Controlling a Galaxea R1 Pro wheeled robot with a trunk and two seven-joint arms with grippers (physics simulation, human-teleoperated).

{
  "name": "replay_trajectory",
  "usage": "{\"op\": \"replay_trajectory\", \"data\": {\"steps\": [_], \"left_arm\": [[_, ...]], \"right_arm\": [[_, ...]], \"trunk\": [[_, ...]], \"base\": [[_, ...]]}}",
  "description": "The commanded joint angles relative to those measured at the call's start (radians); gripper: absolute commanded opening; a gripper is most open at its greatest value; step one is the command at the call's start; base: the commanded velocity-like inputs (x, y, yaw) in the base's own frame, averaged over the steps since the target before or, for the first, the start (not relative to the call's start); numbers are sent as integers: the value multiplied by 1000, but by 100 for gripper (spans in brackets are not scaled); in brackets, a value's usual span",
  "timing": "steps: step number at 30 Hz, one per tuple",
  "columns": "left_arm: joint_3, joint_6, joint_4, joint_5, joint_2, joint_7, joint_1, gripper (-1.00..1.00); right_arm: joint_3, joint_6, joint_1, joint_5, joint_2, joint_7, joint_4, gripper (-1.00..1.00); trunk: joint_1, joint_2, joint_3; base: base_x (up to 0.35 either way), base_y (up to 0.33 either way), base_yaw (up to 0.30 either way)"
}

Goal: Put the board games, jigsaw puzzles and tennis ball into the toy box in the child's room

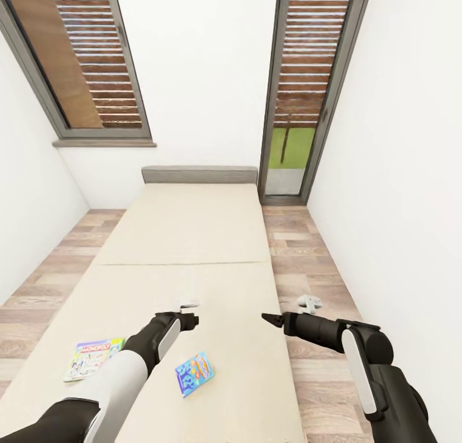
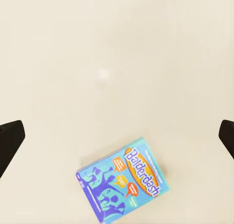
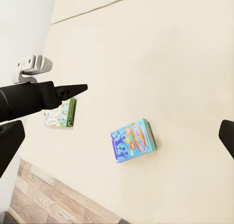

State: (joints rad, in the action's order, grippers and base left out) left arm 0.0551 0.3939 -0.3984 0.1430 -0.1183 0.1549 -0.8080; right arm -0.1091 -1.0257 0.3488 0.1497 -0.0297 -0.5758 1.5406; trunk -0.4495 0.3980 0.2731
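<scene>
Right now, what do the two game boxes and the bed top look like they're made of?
Blue game box: looks like printed cardboard with a slight sheen; flat faces, crisp edges, "Balderdash" artwork.
Green-and-white game box: the same printed-card look, thin and flat, with a red logo.
Bed top: matte beige, probably fabric over a mattress; no gloss, one seam line across it. The render shows no weave, so that is a guess.

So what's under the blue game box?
The blue game box lies flat on the beige bed, with bare bedding all around it. Whatever sits directly beneath it is covered by the box itself. The Monopoly box lies apart, also flat on the bed.
</scene>
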Motion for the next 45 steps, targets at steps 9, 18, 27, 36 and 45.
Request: {"op": "replay_trajectory", "data": {"steps": [9, 18, 27, 36, 45], "left_arm": [[7, 5, -2, 10, 0, 8, 0, 100], [8, 5, -2, 10, 0, 8, 0, 100], [8, 5, -2, 10, 0, 7, 0, 100], [9, 5, -2, 10, 0, 6, 0, 100], [9, 5, -2, 9, 0, 6, 0, 100]], "right_arm": [[-3, -6, 1, 4, -1, -2, 0, 100], [-3, -5, -1, 4, -1, -2, 0, 100], [-3, -4, -2, 4, -1, -1, 0, 100], [-3, -1, -1, 4, -1, -2, -4, 100], [-4, -1, 0, 4, -1, -2, -5, 100]], "trunk": [[0, 2, 17], [0, 2, 31], [0, 2, 46], [0, 2, 61], [0, 2, 76]], "base": [[0, 0, 0], [0, 0, 0], [0, 0, 0], [0, 0, 0], [0, 0, 0]]}}
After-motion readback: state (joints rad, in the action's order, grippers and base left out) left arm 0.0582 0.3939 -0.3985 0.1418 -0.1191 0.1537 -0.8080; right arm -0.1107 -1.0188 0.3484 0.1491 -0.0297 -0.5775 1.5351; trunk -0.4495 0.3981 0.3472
